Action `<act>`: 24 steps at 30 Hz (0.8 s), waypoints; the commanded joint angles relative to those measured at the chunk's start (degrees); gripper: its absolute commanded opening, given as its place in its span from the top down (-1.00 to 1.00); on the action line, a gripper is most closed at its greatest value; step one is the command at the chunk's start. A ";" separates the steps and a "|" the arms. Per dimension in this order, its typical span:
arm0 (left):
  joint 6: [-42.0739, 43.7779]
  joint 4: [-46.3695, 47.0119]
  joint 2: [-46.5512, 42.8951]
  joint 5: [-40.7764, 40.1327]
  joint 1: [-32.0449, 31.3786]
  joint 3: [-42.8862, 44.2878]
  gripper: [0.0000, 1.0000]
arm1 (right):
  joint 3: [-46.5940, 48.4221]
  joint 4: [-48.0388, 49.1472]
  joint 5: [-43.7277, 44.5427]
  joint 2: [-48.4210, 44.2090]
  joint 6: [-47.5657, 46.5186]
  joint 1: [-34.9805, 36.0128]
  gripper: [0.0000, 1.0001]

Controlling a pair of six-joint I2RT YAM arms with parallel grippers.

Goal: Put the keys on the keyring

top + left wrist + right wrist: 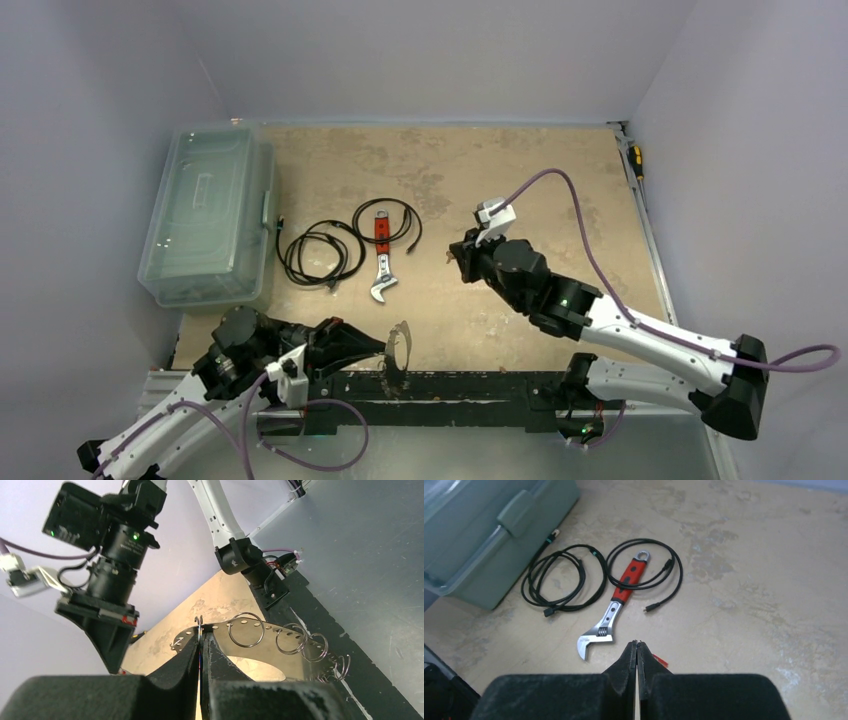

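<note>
Keyring (270, 629) sits clamped edge-on in the left gripper (200, 640), whose fingers are squeezed onto its thin silvery rim. From that pinch the metal band curves away to the right of the fingertips, pierced by a row of holes and carrying several small wire rings (246, 645). From above, the loop (400, 345) stands upright just past the left gripper (385, 348), high over the near edge of the table (560, 180). The right gripper (635, 645) hangs well apart, its fingers pressed tight together; whether a key lies between them cannot be told. Just ahead and slightly left of its tips lies a red-handled wrench (614, 610), with black coiled cables (593, 554) beyond it and a translucent plastic box (484, 530) farther left.
</note>
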 commanded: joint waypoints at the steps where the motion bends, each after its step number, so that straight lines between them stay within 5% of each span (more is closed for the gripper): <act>1: 0.08 2.78 1.65 2.14 -0.19 0.21 1.00 | -0.60 2.96 -5.21 -4.77 -8.31 -0.18 1.00; 24: -8.63 6.17 14.83 3.12 1.34 1.97 1.00 | -4.09 11.34 -33.13 -12.74 -30.83 0.47 1.00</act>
